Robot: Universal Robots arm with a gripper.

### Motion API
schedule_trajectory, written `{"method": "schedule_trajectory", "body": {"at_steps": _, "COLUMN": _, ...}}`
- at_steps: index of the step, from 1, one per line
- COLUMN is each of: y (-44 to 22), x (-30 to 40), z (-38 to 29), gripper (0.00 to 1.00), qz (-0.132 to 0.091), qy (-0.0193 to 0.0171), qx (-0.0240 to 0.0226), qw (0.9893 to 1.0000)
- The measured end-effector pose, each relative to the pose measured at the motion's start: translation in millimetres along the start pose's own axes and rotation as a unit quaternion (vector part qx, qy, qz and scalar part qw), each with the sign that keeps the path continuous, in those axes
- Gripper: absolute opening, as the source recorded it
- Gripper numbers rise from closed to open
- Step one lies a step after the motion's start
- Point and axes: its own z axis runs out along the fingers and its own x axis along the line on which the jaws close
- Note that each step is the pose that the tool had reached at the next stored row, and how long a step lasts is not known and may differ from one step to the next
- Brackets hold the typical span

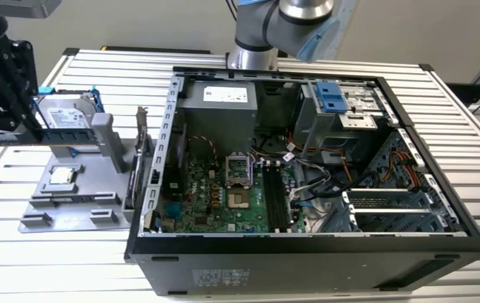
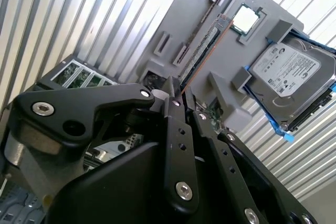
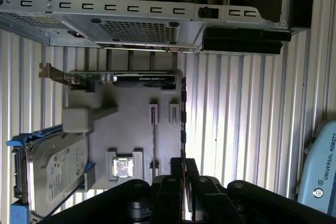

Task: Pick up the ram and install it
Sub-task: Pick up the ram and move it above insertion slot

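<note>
Black pincer (image 2: 177,98) clamped on the middle of the ram (image 2: 202,51), stick held level above the grey tray (image 2: 184,14), processor chip (image 2: 245,19) and hard drive (image 2: 286,72) nearby, open computer case (image 1: 307,265) alongside on tabletop (image 1: 55,265).

Bright light is falling on the slatted table (image 1: 55,271), glaring white at the exterior view's left. The computer case (image 1: 307,265) is shading its own interior. In the second wrist view, the slats are blowing out white, the gripper (image 2: 177,95) is looming dark, and the ram (image 2: 203,51) is catching a coppery glint.
</note>
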Motion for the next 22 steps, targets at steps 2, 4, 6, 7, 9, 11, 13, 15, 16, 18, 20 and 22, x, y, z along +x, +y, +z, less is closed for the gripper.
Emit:
{"method": "schedule_trajectory", "body": {"at_steps": 2, "y": 1.6, "x": 0.0, "z": 0.0, "gripper": 0.0, "qz": 0.0, "qy": 0.0, "qx": 0.0, "qw": 1.0}}
{"method": "schedule_trajectory", "body": {"at_steps": 4, "y": 3.3, "x": -0.1, "z": 0.1, "gripper": 0.0, "qz": 0.0, "qy": 0.0, "qx": 0.0, "qw": 1.0}}
{"method": "schedule_trajectory", "body": {"at_steps": 6, "y": 4.9, "x": -0.1, "z": 0.1, "gripper": 0.0, "qz": 0.0, "qy": 0.0, "qx": 0.0, "qw": 1.0}}
{"method": "schedule_trajectory", "body": {"at_steps": 7, "y": 5.6, "x": -0.1, "z": 0.1, "gripper": 0.0, "qz": 0.0, "qy": 0.0, "qx": 0.0, "qw": 1.0}}
{"method": "schedule_trajectory", "body": {"at_steps": 9, "y": 7.3, "x": -0.2, "z": 0.1, "gripper": 0.0, "qz": 0.0, "qy": 0.0, "qx": 0.0, "qw": 1.0}}
{"method": "schedule_trajectory", "body": {"at_steps": 11, "y": 8.9, "x": -0.2, "z": 0.1, "gripper": 0.0, "qz": 0.0, "qy": 0.0, "qx": 0.0, "qw": 1.0}}
{"method": "schedule_trajectory", "body": {"at_steps": 13, "y": 10.5, "x": -0.2, "z": 0.2, "gripper": 0.0, "qz": 0.0, "qy": 0.0, "qx": 0.0, "qw": 1.0}}
{"method": "schedule_trajectory", "body": {"at_steps": 15, "y": 12.2, "x": -0.3, "z": 0.2, "gripper": 0.0, "qz": 0.0, "qy": 0.0, "qx": 0.0, "qw": 1.0}}
{"method": "schedule_trajectory", "body": {"at_steps": 16, "y": 13.0, "x": -0.3, "z": 0.2, "gripper": 0.0, "qz": 0.0, "qy": 0.0, "qx": 0.0, "qw": 1.0}}
{"method": "schedule_trajectory", "body": {"at_steps": 18, "y": 14.6, "x": -0.4, "z": 0.2, "gripper": 0.0, "qz": 0.0, "qy": 0.0, "qx": 0.0, "qw": 1.0}}
{"method": "schedule_trajectory", "body": {"at_steps": 20, "y": 16.2, "x": -0.4, "z": 0.3, "gripper": 0.0, "qz": 0.0, "qy": 0.0, "qx": 0.0, "qw": 1.0}}
{"method": "schedule_trajectory", "body": {"at_steps": 22, "y": 17.9, "x": -0.5, "z": 0.3, "gripper": 0.0, "qz": 0.0, "qy": 0.0, "qx": 0.0, "qw": 1.0}}
